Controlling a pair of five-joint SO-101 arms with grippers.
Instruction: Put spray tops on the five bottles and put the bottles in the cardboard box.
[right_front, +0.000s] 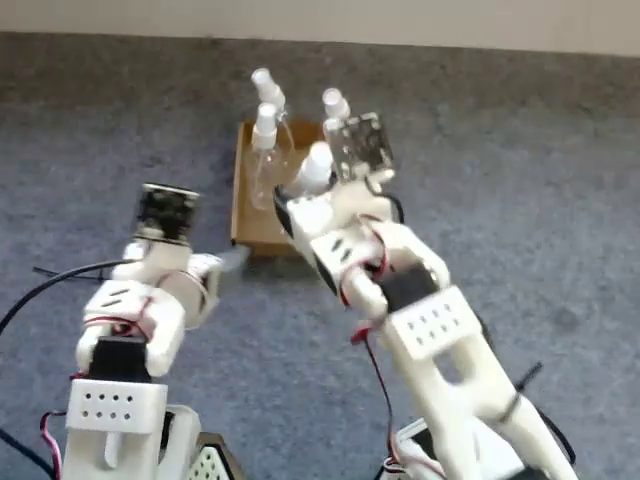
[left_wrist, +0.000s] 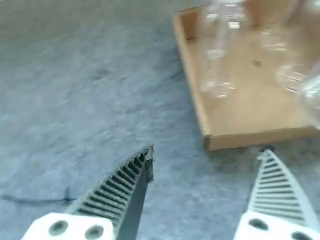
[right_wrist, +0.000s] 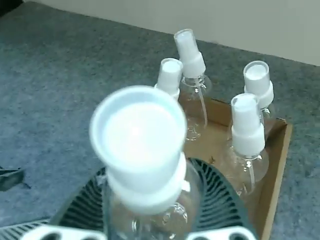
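A shallow cardboard box (right_front: 243, 215) lies on the grey carpet with several clear bottles standing in it, each with a white spray top (right_front: 268, 88). My right gripper (right_front: 308, 200) is shut on one more capped bottle (right_front: 318, 165), held upright over the box's near right part. In the right wrist view this bottle's white cap (right_wrist: 137, 135) rises between the dark jaws of the right gripper (right_wrist: 145, 212), with the boxed bottles (right_wrist: 246, 125) behind it. My left gripper (left_wrist: 207, 160) is open and holds nothing, low over the carpet just short of the box's near edge (left_wrist: 250, 137).
Grey carpet covers the floor around the box. A pale wall runs along the far edge. A black cable (right_front: 40, 285) trails left of the left arm. The right arm's body reaches in from the lower right.
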